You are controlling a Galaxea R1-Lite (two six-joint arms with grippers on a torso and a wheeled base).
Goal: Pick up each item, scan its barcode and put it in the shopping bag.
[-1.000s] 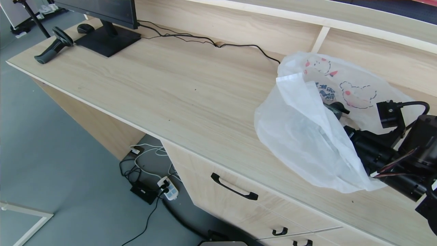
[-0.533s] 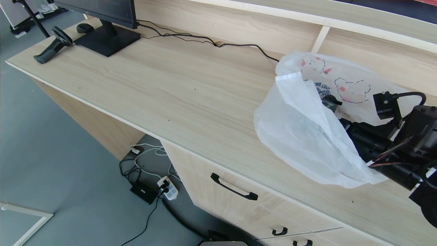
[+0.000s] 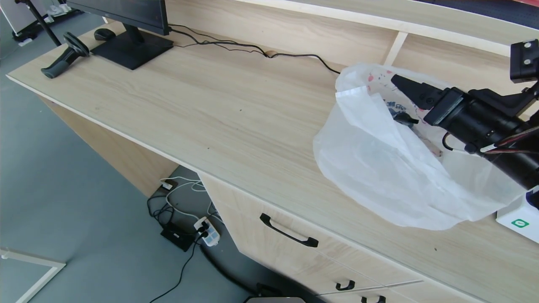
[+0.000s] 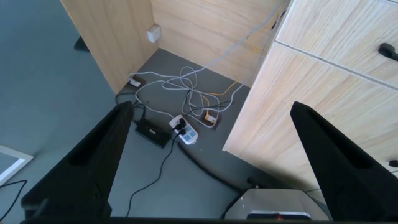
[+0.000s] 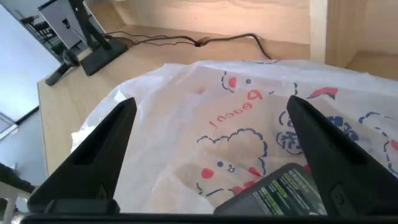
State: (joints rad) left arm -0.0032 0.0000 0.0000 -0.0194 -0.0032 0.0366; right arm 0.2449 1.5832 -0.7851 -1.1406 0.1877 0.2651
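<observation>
Translucent white shopping bag (image 3: 379, 176) with red-and-blue cartoon print, pale wood-grain counter (image 3: 210, 105), black monitor stand (image 3: 132, 48).

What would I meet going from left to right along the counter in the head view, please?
handheld barcode scanner → monitor stand → black cable → shopping bag

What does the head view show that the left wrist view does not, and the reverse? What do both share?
Head view alone: the shopping bag, the barcode scanner and the monitor stand on the countertop. Left wrist view alone: the left gripper, fingers open, above the floor. Both: the power strip on the floor and the drawer fronts.
</observation>
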